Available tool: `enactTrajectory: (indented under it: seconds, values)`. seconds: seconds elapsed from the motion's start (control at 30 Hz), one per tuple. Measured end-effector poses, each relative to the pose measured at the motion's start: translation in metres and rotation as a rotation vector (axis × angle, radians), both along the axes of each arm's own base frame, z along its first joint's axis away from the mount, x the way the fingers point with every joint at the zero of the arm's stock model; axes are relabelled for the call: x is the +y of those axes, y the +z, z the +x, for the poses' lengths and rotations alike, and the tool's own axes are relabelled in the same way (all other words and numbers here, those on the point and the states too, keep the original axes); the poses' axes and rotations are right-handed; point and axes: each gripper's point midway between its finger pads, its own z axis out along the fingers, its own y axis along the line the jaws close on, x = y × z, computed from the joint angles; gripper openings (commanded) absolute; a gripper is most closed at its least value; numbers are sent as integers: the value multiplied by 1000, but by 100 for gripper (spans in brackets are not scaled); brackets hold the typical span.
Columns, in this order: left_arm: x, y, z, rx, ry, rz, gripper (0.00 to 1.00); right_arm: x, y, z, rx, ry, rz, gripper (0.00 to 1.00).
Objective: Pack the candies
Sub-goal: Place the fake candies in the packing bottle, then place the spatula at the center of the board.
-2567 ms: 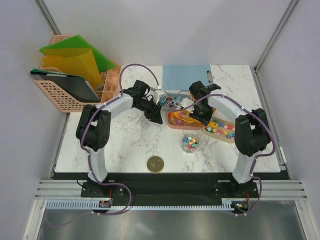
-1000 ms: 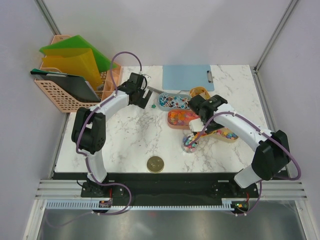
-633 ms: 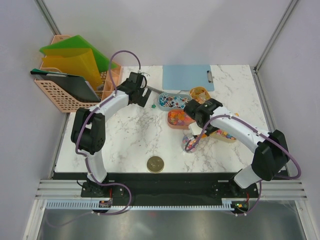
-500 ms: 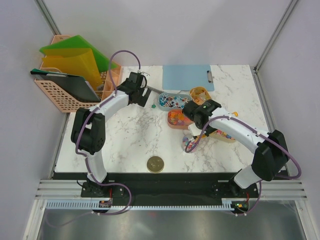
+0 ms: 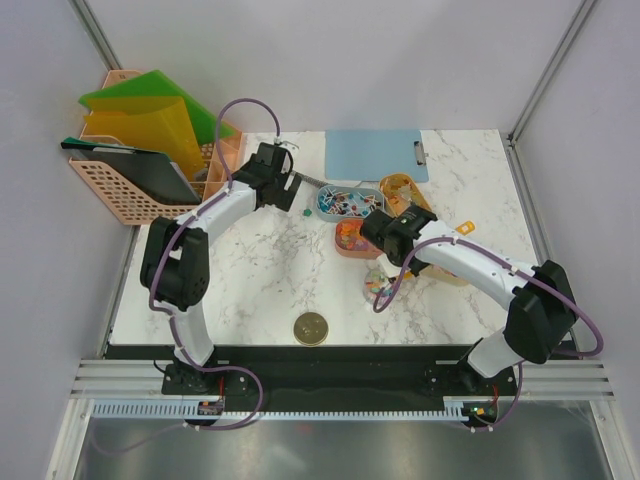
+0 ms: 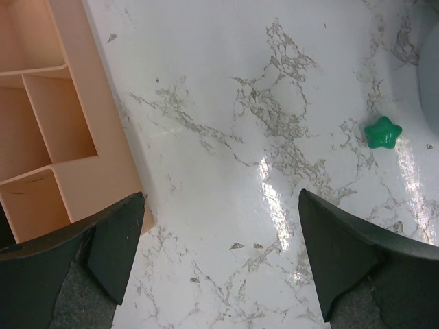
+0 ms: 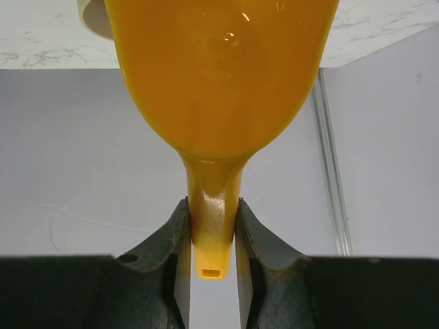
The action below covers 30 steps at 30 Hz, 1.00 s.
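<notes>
Left gripper (image 6: 223, 240): jaws stood wide apart and held nothing, above bare table (image 5: 250, 280) at the far left.
Left surroundings: basket (image 6: 82, 116) was just beside one finger; a green star (image 6: 382, 131) lay loose on the marble near the other finger, touching neither.
Right gripper (image 7: 210, 212): was clamped on the thin handle of the scoop (image 7: 219, 82), one finger on each side.
Scoop: its wide orange bowl reached away past the fingertips; the wrist view could not show whether it held anything.
Right arm: in the top view it reached over the middle of the table, its gripper (image 5: 385, 232) over the tan tray.
Candies (image 5: 345, 203): lollipops lay in the blue tray (image 5: 322, 203), orange-red bits in the orange tray, and mixed bright bits in the jar, partly hidden by the arm's cable.
Lid (image 5: 311, 327): lay flat near the front edge, well apart from the jar.
</notes>
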Motion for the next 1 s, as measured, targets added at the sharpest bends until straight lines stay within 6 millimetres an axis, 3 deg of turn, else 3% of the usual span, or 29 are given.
enactTrajectory:
  seconds: [0.13, 0.23, 0.37, 0.47, 0.57, 0.67, 0.77, 0.87, 0.93, 1.0]
  values:
    - [0, 1, 0, -4, 0, -1, 100, -10, -3, -2, 6, -44, 9, 0]
    - [-1, 5, -1, -7, -5, -6, 100, -32, -1, 3, -7, -169, 59, 0]
    - [-7, 19, -7, -12, -39, -45, 100, -71, 15, 34, -110, -426, 205, 0]
    - [-20, 41, -13, -21, -109, -107, 100, -100, 13, 62, -205, -632, 360, 0]
    - [-35, 66, -13, -38, -179, -167, 100, -129, -13, 89, -259, -846, 501, 0]
    - [-49, 85, -13, -47, -235, -212, 100, -156, -62, 115, -262, -1092, 643, 0]
    - [-55, 91, -16, -36, -264, -235, 100, -171, -106, 138, -268, -1284, 754, 0]
    - [-56, 88, -20, -15, -271, -239, 98, -174, -135, 157, -287, -1414, 849, 0]
    - [-55, 86, -21, -3, -270, -237, 98, -166, -143, 166, -290, -1451, 898, 0]
    - [-55, 83, -22, 6, -269, -234, 98, -155, -144, 176, -291, -1461, 940, 9]
